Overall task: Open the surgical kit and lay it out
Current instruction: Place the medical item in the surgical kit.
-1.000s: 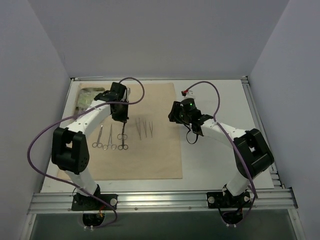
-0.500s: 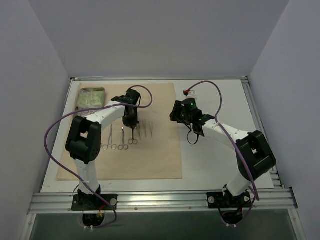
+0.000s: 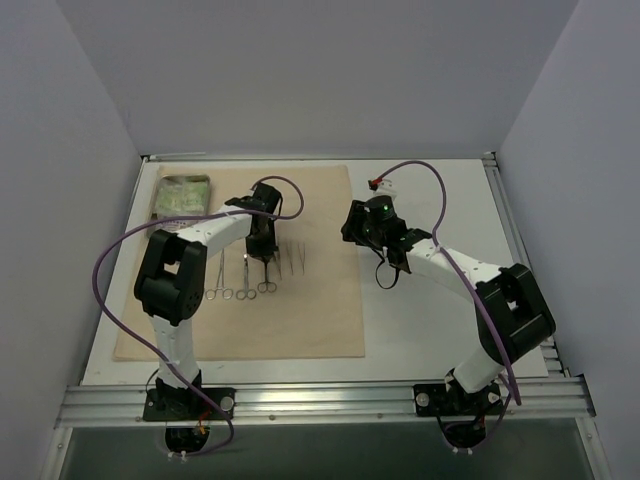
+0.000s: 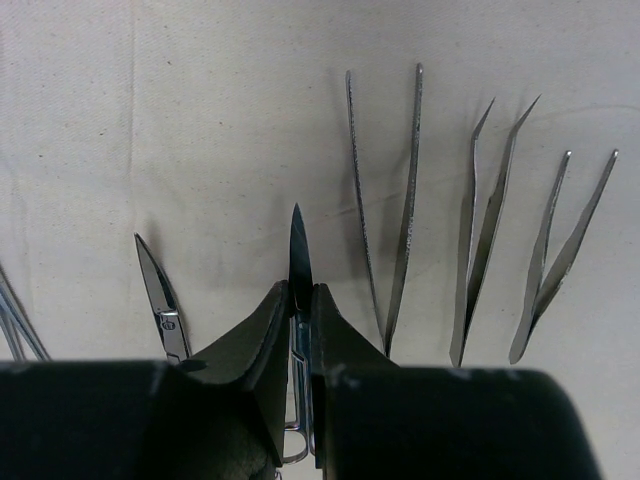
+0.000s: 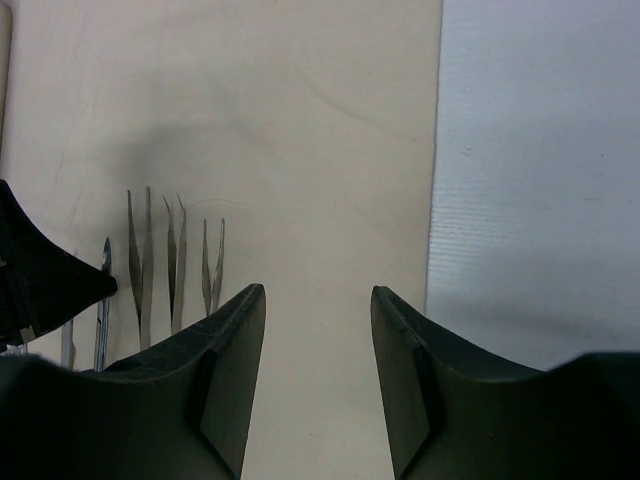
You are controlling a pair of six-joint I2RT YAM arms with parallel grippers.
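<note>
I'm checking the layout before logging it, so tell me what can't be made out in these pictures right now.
- Handles of the scissors clamped in the left gripper: left wrist view, hidden behind its fingers.
- Instruments at the far left: left wrist view, cut off by the frame edge.
- Packets in the tray: top view, too small to count.
- Scissor row: right wrist view, hidden behind the left gripper.

No legible text/labels anywhere.
</note>
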